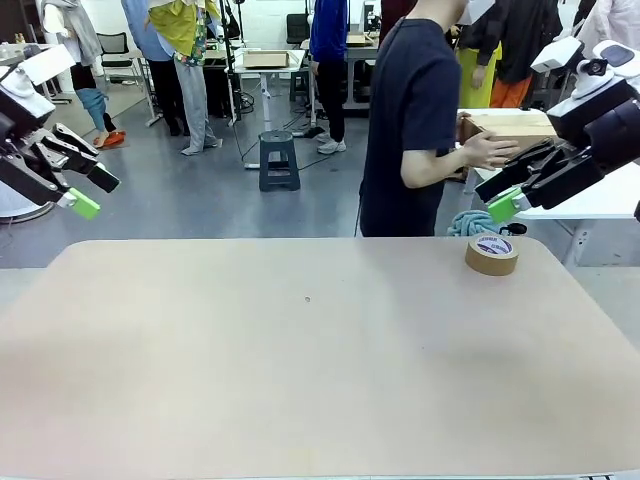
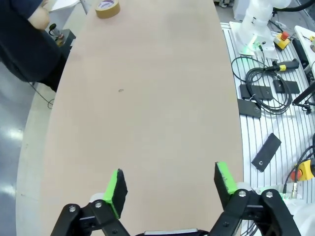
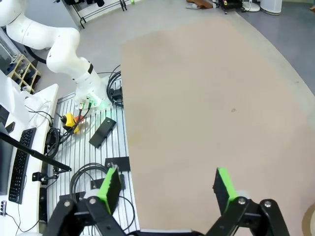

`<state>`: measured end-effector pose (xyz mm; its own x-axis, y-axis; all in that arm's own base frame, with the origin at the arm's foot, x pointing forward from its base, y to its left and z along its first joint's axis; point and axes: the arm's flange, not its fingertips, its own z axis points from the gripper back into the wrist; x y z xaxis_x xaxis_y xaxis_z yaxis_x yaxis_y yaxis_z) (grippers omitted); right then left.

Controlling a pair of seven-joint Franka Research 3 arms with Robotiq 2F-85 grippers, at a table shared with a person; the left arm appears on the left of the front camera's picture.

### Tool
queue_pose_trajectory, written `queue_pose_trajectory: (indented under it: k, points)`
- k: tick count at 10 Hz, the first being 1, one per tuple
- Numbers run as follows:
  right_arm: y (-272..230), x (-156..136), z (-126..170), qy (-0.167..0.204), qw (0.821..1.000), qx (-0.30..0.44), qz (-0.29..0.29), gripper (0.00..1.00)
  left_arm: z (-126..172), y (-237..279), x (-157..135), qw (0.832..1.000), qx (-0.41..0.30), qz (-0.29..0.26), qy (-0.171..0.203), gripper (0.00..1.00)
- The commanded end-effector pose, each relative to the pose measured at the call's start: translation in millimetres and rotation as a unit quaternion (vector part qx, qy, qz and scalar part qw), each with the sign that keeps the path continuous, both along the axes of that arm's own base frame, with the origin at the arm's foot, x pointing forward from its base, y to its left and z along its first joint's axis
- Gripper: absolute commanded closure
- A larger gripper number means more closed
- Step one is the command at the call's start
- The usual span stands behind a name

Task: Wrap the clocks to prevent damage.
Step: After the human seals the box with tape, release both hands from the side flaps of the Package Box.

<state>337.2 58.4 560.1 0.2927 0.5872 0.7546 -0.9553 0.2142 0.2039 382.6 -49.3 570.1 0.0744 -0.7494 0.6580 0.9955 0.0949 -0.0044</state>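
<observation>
- On the far right part of the worktop [image 1: 300, 380], near its far edge, a roll of brown tape [image 1: 492, 253] lies flat with its printed side up; the left wrist view shows the same roll [image 2: 107, 8] at the far end of the tan surface
- No clock can be made out on the worktop in any view
- Left tool [image 1: 88, 190] hangs in the air high over the worktop's left end; its green pads [image 2: 116, 189] stand wide apart in its own wrist view, with nothing between them and only bare worktop beneath
- Right tool [image 1: 512, 195] hangs high over the worktop's right end, higher than the tape roll and not touching it; its green pads [image 3: 223, 187] are also spread wide and hold nothing
- A person in a dark T-shirt [image 1: 410, 120] stands at the far side, turned toward the right, one hand [image 1: 490, 150] held out in front of a cardboard box [image 1: 515, 127] on a side table
- Just behind the tape roll, beyond the worktop's edge, sits a bunched teal cloth [image 1: 470, 222]
- Beside the worktop, the right wrist view shows black cables [image 3: 91, 174] on a slatted floor panel
</observation>
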Motion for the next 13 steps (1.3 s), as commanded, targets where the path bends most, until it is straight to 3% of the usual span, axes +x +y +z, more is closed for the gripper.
queue_pose_trajectory:
  k: [1,2,5,7,8,9,13]
  points:
    - [5,2,8,0.015,0.999,-0.032,-0.039,0.0,7,2,-2,0.999,0.032,0.03,0.006,0.0]
    - [0,0,0,0.0,1.0,0.0,0.0,0.0,0,0,0,1.0,0.0,0.0,0.0,0.0]
    - [1,1,3,0.002,1.0,-0.004,-0.009,0.0,1,1,0,1.0,0.006,0.005,0.002,0.0]
    - [-31,9,4,-0.038,0.994,0.099,-0.035,0.0,3,31,5,0.986,-0.162,0.035,-0.002,0.0]
    - [-54,18,-1,-0.027,0.984,0.163,-0.063,0.0,3,47,12,0.976,-0.21,0.057,0.001,0.0]
    - [-73,24,-10,-0.021,0.979,0.179,-0.1,0.0,-3,57,15,0.967,-0.237,0.091,0.002,0.0]
    - [-101,25,-35,-0.005,0.973,0.189,-0.132,0.0,-26,81,29,0.959,-0.236,0.157,0.013,0.0]
